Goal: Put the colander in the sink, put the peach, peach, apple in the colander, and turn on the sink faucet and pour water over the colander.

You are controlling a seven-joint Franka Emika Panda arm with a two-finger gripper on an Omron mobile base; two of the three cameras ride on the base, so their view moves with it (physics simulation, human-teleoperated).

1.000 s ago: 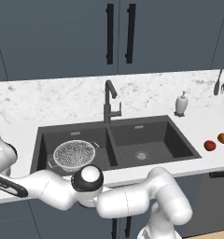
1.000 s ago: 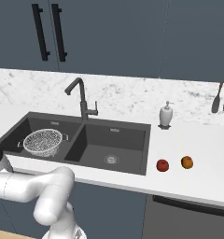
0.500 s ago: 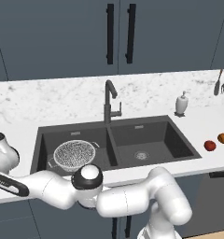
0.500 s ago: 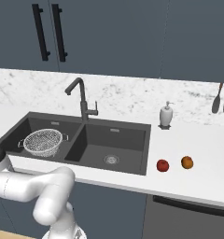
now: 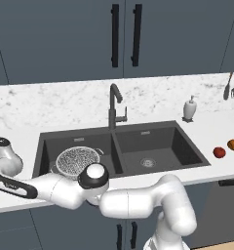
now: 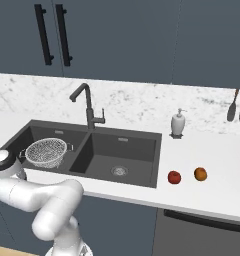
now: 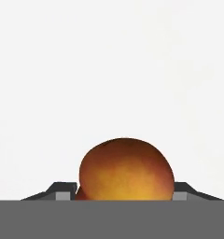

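In the hand view a round orange peach (image 7: pixel 125 170) sits between my gripper's (image 7: pixel 121 193) two dark fingertips, which press against its sides over a plain white surface. The arm reaches far left past the sink (image 5: pixel 189 146) (image 6: pixel 152 150). The silver mesh colander (image 5: pixel 77 161) (image 6: pixel 46 151) stands in the left basin. The dark faucet (image 5: pixel 114 105) (image 6: pixel 87 105) rises behind the divider, and no water runs. A red apple (image 5: pixel 219 152) (image 6: pixel 174 177) and another orange peach (image 5: pixel 233 144) (image 6: pixel 200 174) lie on the counter right of the sink.
A white soap dispenser (image 5: pixel 189 108) (image 6: pixel 178 122) stands behind the right basin. Utensils (image 5: pixel 229 85) (image 6: pixel 237 107) hang on the back wall at far right. Dark cabinets with black handles (image 5: pixel 125 34) run above the marble counter.
The wrist at the far left has shifted only slightly. The colander, apple and right-hand peach have stayed put.
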